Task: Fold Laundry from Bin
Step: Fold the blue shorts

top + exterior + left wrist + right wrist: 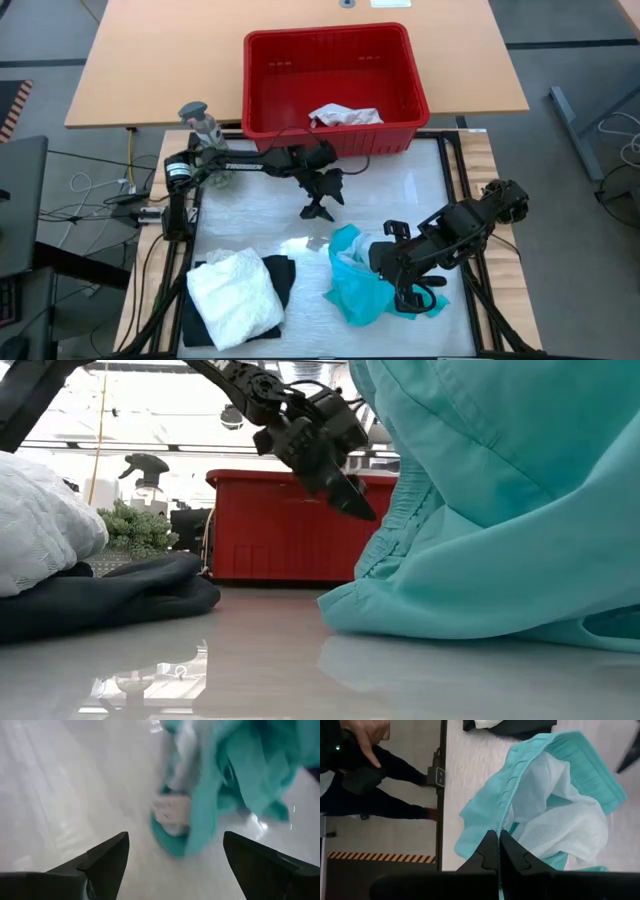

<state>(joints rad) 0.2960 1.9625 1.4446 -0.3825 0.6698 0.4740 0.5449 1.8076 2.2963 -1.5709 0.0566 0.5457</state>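
Glossy white table [400, 195]; R gripper [498, 851] pinches teal garment [360, 285], L gripper [318, 207] spread, holding nothing, above table.

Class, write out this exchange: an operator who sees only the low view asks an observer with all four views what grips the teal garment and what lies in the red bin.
Operator: What lifts the teal garment?
Observer: The right gripper, shut on its edge.
Operator: I see the left gripper hanging in front of the bin. Does the bin hold anything?
Observer: One white garment lies inside.
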